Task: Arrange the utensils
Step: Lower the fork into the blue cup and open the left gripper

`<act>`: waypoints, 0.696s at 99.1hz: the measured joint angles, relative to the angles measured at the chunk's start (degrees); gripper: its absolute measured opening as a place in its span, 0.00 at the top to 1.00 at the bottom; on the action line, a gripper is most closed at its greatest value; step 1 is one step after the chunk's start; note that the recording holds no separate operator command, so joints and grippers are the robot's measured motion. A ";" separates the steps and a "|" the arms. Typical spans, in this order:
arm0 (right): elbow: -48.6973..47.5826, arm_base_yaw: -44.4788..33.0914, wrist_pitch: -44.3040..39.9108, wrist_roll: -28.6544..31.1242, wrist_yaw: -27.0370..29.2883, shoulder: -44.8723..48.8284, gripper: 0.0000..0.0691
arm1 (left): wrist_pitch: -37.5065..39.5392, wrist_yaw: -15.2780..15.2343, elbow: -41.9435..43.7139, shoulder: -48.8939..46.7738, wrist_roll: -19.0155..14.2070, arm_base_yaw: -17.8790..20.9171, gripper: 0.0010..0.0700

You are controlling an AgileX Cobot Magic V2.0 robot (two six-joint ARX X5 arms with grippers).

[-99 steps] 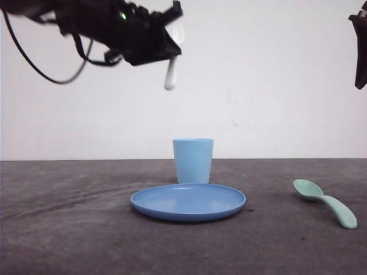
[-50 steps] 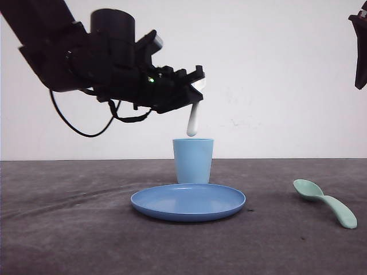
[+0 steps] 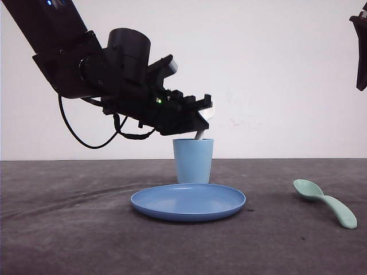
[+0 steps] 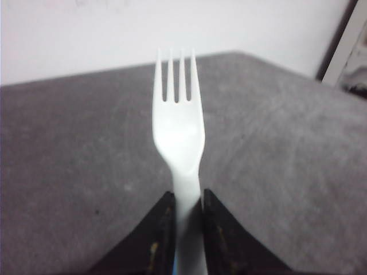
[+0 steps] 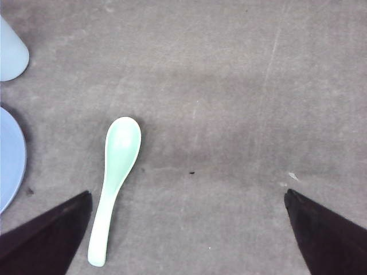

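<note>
My left gripper (image 3: 200,117) is shut on the white plastic fork (image 4: 179,134), tines up. It hangs just above the light blue cup (image 3: 193,163), and the fork's handle (image 3: 199,135) dips into the cup's mouth. In the left wrist view the two black fingers (image 4: 161,226) pinch the fork's neck. The mint-green spoon (image 3: 325,202) lies on the table to the right. In the right wrist view the spoon (image 5: 114,179) lies flat, bowl up, beside one finger (image 5: 46,234). My right gripper (image 5: 186,200) is open, high above the table, holding nothing.
A round blue plate (image 3: 188,201) sits in front of the cup at the table's middle. The dark grey table (image 3: 69,229) runs wide on both sides. The right arm (image 3: 360,51) hangs at the upper right edge of the front view.
The left arm has come down and to the right with the fork, from high at the upper left to the cup's rim. The fork's handle now enters the cup. The right arm stayed still.
</note>
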 joint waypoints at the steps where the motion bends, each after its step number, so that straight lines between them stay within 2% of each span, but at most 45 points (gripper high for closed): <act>1: 0.00 0.00 0.00 0.00 0.00 0.00 0.02 | -0.11 0.00 0.00 0.00 0.11 0.00 0.95; 26: 0.00 0.00 0.00 0.00 0.00 0.00 0.02 | -1.42 -0.24 0.00 0.00 1.38 0.00 0.94; 45: 0.00 0.00 0.00 0.00 0.00 0.00 0.02 | -1.40 -0.24 0.00 0.00 1.40 0.00 0.76; 62: 0.00 0.00 0.00 -0.02 0.00 0.00 0.02 | -1.60 -0.24 0.00 -0.07 1.36 0.00 0.73; 69: 0.00 0.00 0.00 -0.02 -0.04 0.00 0.02 | -4.50 -0.26 0.00 -1.25 1.27 0.07 0.73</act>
